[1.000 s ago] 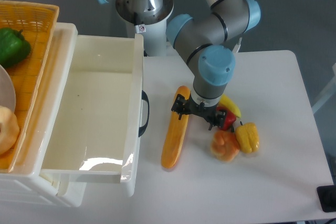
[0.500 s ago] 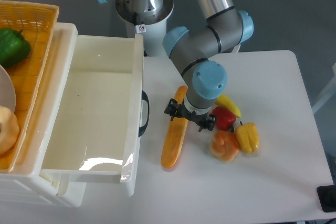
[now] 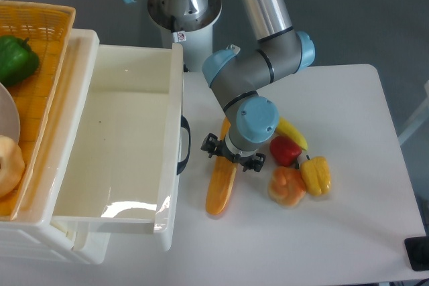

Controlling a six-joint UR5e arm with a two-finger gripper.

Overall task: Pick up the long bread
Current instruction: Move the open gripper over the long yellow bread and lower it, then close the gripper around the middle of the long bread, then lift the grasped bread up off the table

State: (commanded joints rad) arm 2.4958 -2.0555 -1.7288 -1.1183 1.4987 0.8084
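The big white desk (image 3: 348, 118) held a deep white plastic tub (image 3: 120, 145) on the left. The long golden-orange toy bread (image 3: 221, 182) lay flat on the desk just beside the tub, not lifted yet. The black pincer (image 3: 232, 155) hung right over the bread's upper half, fingers spread to either side. It looked ready to close, so grabbing and lifting were left. The arm's grey wrist partly hid the bread's top end.

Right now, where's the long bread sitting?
The long bread lies lengthwise on the white table, between the white bin's black handle and the pepper cluster, directly under the gripper.
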